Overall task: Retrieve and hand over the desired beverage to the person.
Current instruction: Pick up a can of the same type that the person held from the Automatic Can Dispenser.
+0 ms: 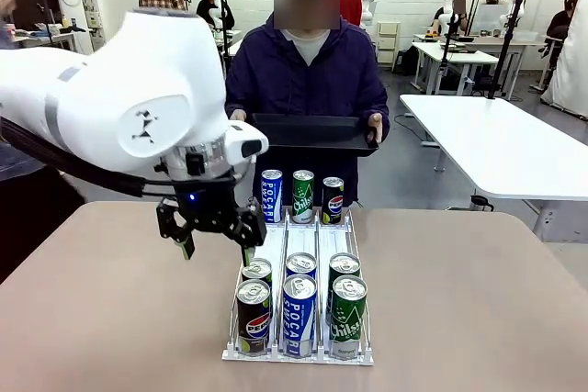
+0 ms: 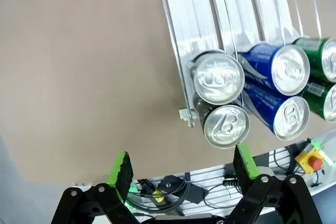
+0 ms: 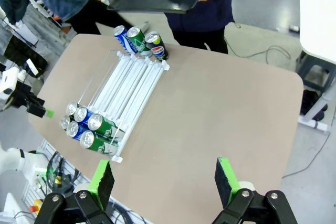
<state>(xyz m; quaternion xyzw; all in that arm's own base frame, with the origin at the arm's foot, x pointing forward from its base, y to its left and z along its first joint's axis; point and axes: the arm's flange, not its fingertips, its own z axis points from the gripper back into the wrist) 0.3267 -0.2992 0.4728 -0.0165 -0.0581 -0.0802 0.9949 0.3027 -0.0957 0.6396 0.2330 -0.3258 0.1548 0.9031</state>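
At the table's left side, the left gripper (image 1: 218, 251) hangs with its jaws spread wide and nothing between them. It is just to the left of the white can rack (image 1: 317, 238), a little behind the front Pepsi can (image 1: 253, 317).

The likeliest trouble is a clipped neighbour. The lanes sit tight together, and in the left wrist view the two cans of the left lane touch each other, with the Pocari cans (image 2: 286, 69) right alongside. A wide finger coming down could land on a blue can or on the rail between lanes instead of either side of one can. Pulling the front can may also let the one behind it slide forward against the fingers. Which drink is wanted I cannot tell, so picking from the wrong lane is a risk of its own.

Further right in the rack are the Chilsung cans (image 1: 347, 317). At the rack's far end three upright cans (image 1: 302, 196) stand close to the table's far edge, easy to knock over during a carry toward the person (image 1: 308, 71). The person waits behind them holding a black tray (image 1: 312, 130) level.

Room is best on the right, where the table (image 1: 459, 300) is open out to its right edge. High over that side, the right gripper (image 3: 164, 179) is spread wide too, holding nothing.
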